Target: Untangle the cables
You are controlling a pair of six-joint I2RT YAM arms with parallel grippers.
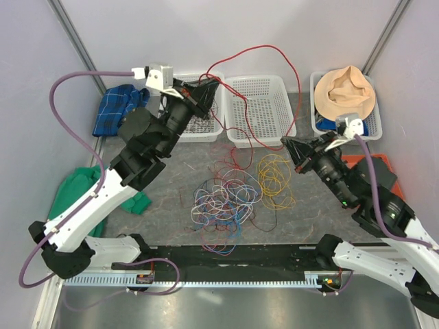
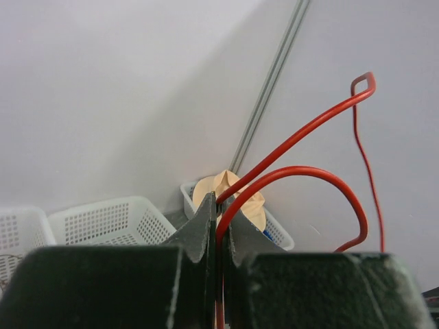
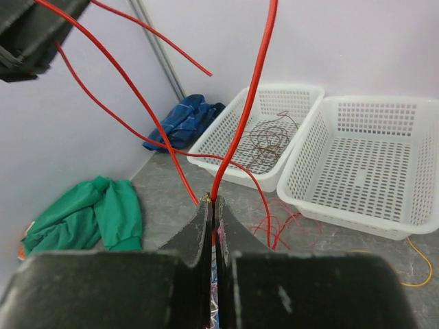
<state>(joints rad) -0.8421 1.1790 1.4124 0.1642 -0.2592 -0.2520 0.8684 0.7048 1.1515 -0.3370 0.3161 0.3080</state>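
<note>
Right hand, left hand, red cable arching left-right

A robotics lab test cell rather than a home or shop. Take the middle white basket as the mark. Behind it rise bare pale wall panels framed by slanting metal posts. A like perforated basket sits to its left and another to its right. In front lies a grey tabletop strewn with loose coloured cables. Nearer still, two white-and-black robot arms are bolted to a black rail with a slotted wiring duct
</note>
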